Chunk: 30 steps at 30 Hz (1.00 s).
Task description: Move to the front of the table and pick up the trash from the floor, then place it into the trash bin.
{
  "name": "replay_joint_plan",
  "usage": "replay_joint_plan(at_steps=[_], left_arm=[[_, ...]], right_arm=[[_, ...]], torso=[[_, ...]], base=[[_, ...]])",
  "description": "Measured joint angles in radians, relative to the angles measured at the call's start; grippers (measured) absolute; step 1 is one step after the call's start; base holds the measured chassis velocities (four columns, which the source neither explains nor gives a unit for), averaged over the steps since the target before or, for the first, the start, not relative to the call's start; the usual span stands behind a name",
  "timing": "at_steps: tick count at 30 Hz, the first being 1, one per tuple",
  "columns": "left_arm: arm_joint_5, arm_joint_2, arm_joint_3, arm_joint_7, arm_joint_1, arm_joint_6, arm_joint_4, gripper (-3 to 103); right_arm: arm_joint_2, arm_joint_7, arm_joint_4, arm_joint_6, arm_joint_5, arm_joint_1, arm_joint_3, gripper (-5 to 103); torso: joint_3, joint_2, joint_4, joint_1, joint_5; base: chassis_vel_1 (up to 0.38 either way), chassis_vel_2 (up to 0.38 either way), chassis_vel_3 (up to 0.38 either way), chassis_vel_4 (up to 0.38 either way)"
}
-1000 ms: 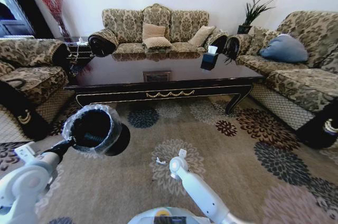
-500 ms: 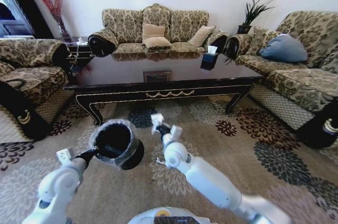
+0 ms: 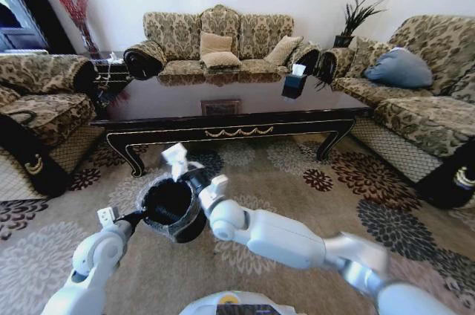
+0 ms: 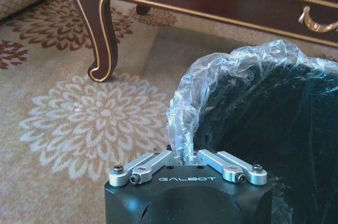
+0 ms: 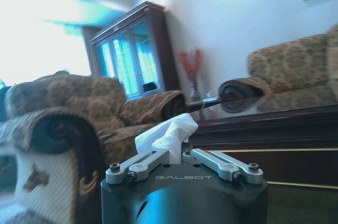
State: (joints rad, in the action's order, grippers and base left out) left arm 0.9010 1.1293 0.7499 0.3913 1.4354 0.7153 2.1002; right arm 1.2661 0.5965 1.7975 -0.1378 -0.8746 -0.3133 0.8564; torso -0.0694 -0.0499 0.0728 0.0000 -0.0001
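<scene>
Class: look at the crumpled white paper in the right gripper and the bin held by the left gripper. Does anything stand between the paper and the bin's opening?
Nothing visible does. The right gripper, shut on the white paper, is just above the far rim of the trash bin, which the left gripper holds by its lined rim. The opening faces up, uncovered.

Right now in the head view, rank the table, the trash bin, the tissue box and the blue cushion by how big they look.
1. table
2. trash bin, held close to the camera, so its apparent size is inflated
3. blue cushion
4. tissue box
</scene>
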Motion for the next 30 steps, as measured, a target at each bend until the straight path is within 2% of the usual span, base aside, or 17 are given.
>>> replay_joint_plan(at_steps=[7,9,10,12,13,15,16,19,21,25,27,30], left_arm=[[0.021,-0.003,0.024,-0.002,-0.003,0.001,0.014,2],[0.030,-0.006,0.033,-0.002,-0.002,0.001,0.022,2],[0.030,-0.006,0.033,-0.002,-0.002,0.001,0.022,2],[0.033,-0.010,0.038,-0.003,-0.001,0.001,0.024,2],[0.034,-0.010,0.040,-0.002,-0.001,0.002,0.024,2],[0.036,-0.011,0.045,-0.002,-0.002,0.002,0.024,2],[0.036,-0.011,0.045,-0.002,-0.002,0.002,0.024,2],[0.040,-0.010,0.053,-0.002,-0.002,0.002,0.027,2],[0.040,-0.010,0.054,-0.002,-0.001,0.002,0.027,2],[0.042,-0.009,0.065,-0.002,0.003,0.002,0.030,2],[0.044,-0.008,0.069,-0.002,0.004,0.002,0.032,2],[0.051,-0.006,0.089,-0.002,0.008,0.002,0.035,2]], right_arm=[[0.034,0.007,-0.089,0.001,0.064,0.054,0.074,-2],[0.033,0.009,-0.101,0.004,0.073,0.054,0.075,9],[0.033,0.009,-0.101,0.004,0.073,0.054,0.075,9],[0.026,0.010,-0.104,0.006,0.084,0.053,0.077,19],[0.022,0.011,-0.103,0.007,0.088,0.051,0.079,19],[0.014,0.015,-0.098,0.011,0.096,0.041,0.080,30],[0.014,0.015,-0.098,0.011,0.096,0.041,0.080,30],[-0.003,0.020,-0.087,0.013,0.112,0.018,0.079,47],[-0.007,0.021,-0.084,0.014,0.116,0.013,0.078,47],[-0.030,0.026,-0.063,0.016,0.137,-0.002,0.079,68],[-0.035,0.027,-0.058,0.016,0.142,-0.003,0.082,68],[-0.051,0.034,-0.042,0.018,0.164,-0.012,0.099,84]], torso=[[0.000,0.000,0.0000,0.000,-0.0001],[0.000,0.000,0.0000,0.000,0.0000],[0.000,0.000,0.0000,0.000,0.0000],[0.000,0.000,0.0001,0.000,0.0000],[0.000,0.000,0.0001,0.000,0.0000],[0.000,0.000,0.0000,0.000,0.0000],[0.000,0.000,0.0000,0.000,0.0000],[0.000,0.000,0.0001,0.000,0.0001],[0.000,0.000,0.0002,0.000,0.0001],[0.000,0.000,0.0001,0.000,0.0001],[0.000,0.000,0.0001,0.000,0.0002],[0.000,0.000,0.0001,0.000,0.0001]], base=[[0.000,0.000,0.000,0.000],[0.000,0.000,0.000,0.000],[0.000,0.000,0.000,0.000],[0.000,0.000,0.000,0.000],[0.000,0.000,0.000,0.000],[0.000,0.000,0.000,0.000],[0.000,0.000,0.000,0.000],[0.000,0.000,0.000,0.000],[0.000,0.000,0.000,0.000],[0.000,0.000,0.000,0.000],[0.000,0.000,0.000,0.000],[0.000,0.000,0.000,0.000]])
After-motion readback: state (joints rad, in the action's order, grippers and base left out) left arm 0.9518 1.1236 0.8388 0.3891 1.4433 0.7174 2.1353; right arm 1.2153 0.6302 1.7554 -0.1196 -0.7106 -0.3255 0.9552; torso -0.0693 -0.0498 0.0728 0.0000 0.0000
